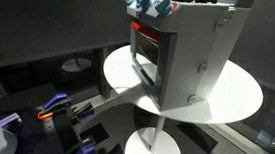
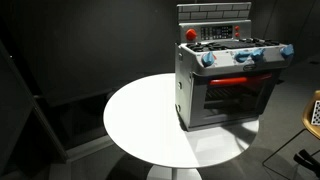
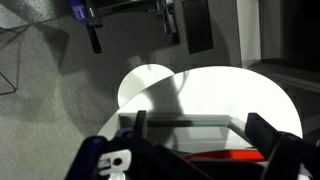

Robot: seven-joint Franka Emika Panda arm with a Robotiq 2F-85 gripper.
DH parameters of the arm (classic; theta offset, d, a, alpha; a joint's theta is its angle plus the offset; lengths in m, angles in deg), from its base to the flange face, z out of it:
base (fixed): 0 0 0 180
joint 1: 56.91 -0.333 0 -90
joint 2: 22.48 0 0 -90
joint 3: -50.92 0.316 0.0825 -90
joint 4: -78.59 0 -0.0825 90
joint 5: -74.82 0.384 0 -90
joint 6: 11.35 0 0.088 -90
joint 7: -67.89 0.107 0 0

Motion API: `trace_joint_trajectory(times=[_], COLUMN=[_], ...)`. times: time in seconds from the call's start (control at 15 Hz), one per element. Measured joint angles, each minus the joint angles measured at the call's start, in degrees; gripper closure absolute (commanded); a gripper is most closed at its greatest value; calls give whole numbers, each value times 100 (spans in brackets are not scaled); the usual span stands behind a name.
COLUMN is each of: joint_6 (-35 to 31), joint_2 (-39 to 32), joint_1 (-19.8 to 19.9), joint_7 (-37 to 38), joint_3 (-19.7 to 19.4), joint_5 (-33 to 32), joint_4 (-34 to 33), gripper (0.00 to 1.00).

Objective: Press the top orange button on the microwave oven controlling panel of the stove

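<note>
The gripper (image 3: 200, 130) sits spread wide at 6 o'clock of the wrist view, stove (image 2: 192, 95) on the white tabletop (image 2: 135, 120), oven door handle red-orange.

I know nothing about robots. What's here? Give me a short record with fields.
table: round, white
stove: grey toy stove, standing on the table
knobs: blue-white, along the stove's top front
oven door handle: red-orange bar, just above the window
gripper: seen in the wrist view only; fingers wide apart, holding nothing, the stove visible between them
</note>
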Motion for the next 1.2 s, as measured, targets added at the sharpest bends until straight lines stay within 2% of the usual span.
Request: trace_joint_trajectory(times=[0.6, 0.93, 1.2], joint_6=[-153, -868, -1530], joint_2=[-26, -304, -884], joint_1=[41, 113, 119], joint_7=[-1, 49, 191], joint_3=[59, 121, 141], joint_5=[0, -1, -4], joint_4=[-6, -273, -746], gripper=[0, 0, 0])
